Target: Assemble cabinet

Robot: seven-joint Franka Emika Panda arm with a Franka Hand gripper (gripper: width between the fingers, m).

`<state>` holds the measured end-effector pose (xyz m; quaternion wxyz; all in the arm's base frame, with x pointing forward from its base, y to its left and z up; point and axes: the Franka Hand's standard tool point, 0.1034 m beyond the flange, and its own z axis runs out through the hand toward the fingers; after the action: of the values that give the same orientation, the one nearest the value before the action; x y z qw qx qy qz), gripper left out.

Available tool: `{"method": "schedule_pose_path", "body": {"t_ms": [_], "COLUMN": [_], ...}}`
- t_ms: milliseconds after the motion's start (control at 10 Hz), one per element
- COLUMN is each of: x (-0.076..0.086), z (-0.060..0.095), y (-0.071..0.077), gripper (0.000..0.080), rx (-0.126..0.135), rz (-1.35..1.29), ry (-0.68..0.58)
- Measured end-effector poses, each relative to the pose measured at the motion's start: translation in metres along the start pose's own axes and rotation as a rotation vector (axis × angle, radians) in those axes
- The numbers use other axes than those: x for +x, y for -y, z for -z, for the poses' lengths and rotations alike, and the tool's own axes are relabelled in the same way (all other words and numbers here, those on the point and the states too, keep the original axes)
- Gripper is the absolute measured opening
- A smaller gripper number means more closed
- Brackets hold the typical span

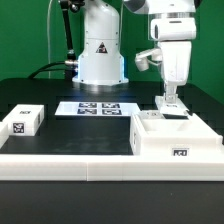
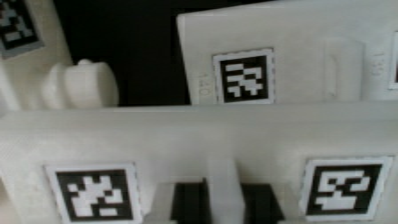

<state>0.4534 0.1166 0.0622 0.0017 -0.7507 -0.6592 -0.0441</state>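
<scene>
The cabinet [image 1: 176, 138] is a large white hollow box with tags, at the exterior view's right near the front. My gripper [image 1: 170, 103] reaches straight down onto a separate white panel behind it. In the wrist view the two dark fingers [image 2: 187, 203] stand close on either side of a thin white rib of a tagged cabinet panel [image 2: 89, 150], and the gripper [image 2: 222, 195] is shut on it. Tags sit on both sides of the fingers. Beyond it stands another white tagged wall [image 2: 267, 60] and a rounded white knob-like part [image 2: 80, 85].
A small white tagged block [image 1: 22, 121] lies at the exterior view's left. The marker board [image 1: 97, 107] lies flat before the robot base [image 1: 100, 55]. A white raised ledge [image 1: 70, 162] runs along the table's front.
</scene>
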Motion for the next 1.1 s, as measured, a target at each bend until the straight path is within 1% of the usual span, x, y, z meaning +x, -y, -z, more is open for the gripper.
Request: {"method": "schedule_pose_path", "body": {"t_ms": [200,700,1100], "x": [0.0013,0.0008,0.0003], "z": [-0.0009,-0.0010,-0.0017], "y": [-0.0037,-0.0043,0.0027], "gripper": [0.0070,0.0070,0.0070], "rx": [-0.002,-0.004,0.002], "rz": [-0.018,-0.034,-0.007], "ry": [-0.003,-0.004,0.004]}}
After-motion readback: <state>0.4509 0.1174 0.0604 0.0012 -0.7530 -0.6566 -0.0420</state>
